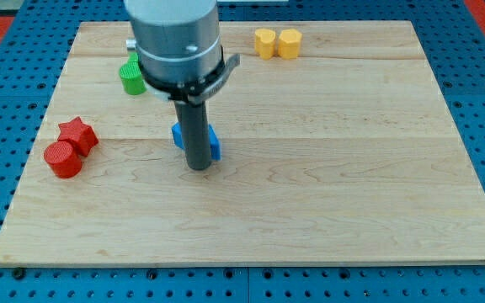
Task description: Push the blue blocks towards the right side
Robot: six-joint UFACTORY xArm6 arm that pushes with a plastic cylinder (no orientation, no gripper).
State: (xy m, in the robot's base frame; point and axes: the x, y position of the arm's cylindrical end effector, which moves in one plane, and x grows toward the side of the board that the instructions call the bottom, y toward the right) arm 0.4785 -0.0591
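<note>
No writing or labels readable anywhere. Count on the wooden tabletop (327, 168): two yellow blocks (277, 42) touching at far centre-right; a red star block (78, 133) and a red cylinder block (62, 159) touching at left; two green blocks (132, 76) far left, partly hidden by the arm; one blue block (212, 142), shape unclear, left of centre, mostly behind the rod. Arm hangs upright from the far side. No hand fitted, so it holds nothing; my tip (199, 167) rests on the board, touching the blue block's near side.
</note>
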